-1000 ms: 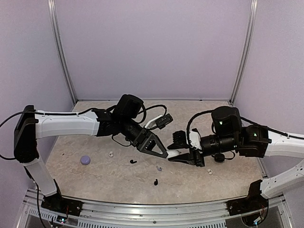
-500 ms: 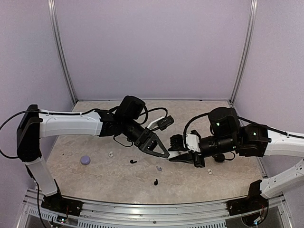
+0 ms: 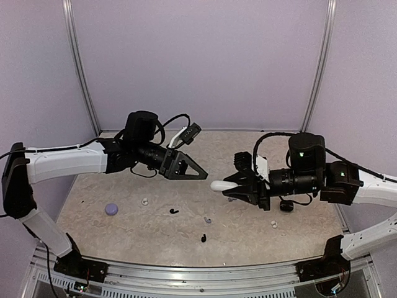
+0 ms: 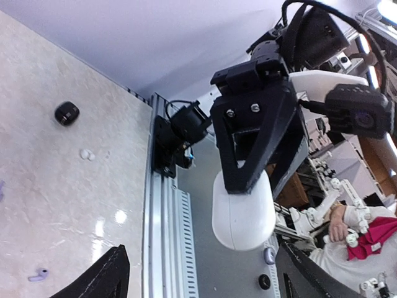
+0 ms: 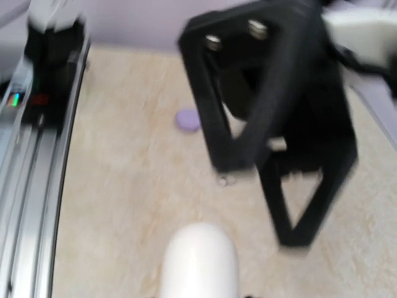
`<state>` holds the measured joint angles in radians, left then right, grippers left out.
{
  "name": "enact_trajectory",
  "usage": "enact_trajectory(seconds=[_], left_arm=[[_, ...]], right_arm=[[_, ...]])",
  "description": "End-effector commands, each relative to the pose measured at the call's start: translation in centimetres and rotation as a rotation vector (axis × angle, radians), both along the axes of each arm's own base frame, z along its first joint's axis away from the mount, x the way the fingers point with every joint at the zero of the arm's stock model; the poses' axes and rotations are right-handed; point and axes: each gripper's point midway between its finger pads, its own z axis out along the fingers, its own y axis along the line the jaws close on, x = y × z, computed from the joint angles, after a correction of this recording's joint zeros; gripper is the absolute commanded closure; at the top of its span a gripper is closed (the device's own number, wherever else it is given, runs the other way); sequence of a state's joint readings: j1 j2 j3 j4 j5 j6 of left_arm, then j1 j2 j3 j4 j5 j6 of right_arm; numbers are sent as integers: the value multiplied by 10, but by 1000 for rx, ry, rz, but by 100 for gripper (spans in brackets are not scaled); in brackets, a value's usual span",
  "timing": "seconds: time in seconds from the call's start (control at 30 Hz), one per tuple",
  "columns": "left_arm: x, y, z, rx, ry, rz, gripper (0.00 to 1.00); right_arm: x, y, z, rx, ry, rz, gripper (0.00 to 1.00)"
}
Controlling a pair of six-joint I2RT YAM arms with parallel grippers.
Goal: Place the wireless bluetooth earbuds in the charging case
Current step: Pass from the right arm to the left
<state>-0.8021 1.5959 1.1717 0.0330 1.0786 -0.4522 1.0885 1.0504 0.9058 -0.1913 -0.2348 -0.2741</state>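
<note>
Lavender walls [image 3: 198, 62], marbled bench [image 3: 136, 233]: the right pincer [image 3: 240, 186] clamps a white charging case [image 3: 222, 185] in mid-air, the case's right end hidden between its fingers. The left pincer [image 3: 197, 172] hangs spread apart, empty. Six earbuds [image 3: 174, 211] lie scattered on the bench, too small for detail.

The charging case [image 3: 222, 185] sits in the right gripper [image 3: 237, 186]. An earbud [image 3: 207, 220] lies at its seven o'clock, another case [image 3: 111, 209] at nine.

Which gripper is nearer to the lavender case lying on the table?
Left. The left gripper, jaws open, hangs above the table, to the right of the lavender case. The right gripper, shut on the white case, is even farther right.
</note>
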Motion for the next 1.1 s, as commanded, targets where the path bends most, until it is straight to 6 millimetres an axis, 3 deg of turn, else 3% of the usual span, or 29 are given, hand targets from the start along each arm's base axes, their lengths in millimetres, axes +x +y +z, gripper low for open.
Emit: enact_trajectory(seconds=[0.0,0.17,0.3,0.4,0.63,0.73,0.97,1.07], left_arm=[[21,20,48,-178,-221,216,18],[9,48,79,-373,-377,363,18],[-1,48,96,-433,-488,411,18],[-4,41,100,-422,-517,422,19],[-5,38,89,-354,-426,380,20],[-14,39,90,-347,-436,356,19],[-25,29,84,-277,-442,290,16],[-27,20,77,-239,-452,262,16]], right_arm=[[7,-4,45,221,83,-31,96],[14,-11,89,432,149,-45,96],[11,-13,112,517,184,-9,96],[4,-9,114,493,141,44,96],[11,-16,114,355,-83,5,96],[11,-14,107,299,-169,6,96],[14,9,42,-40,-438,-49,99],[10,14,38,-55,-473,-49,99]])
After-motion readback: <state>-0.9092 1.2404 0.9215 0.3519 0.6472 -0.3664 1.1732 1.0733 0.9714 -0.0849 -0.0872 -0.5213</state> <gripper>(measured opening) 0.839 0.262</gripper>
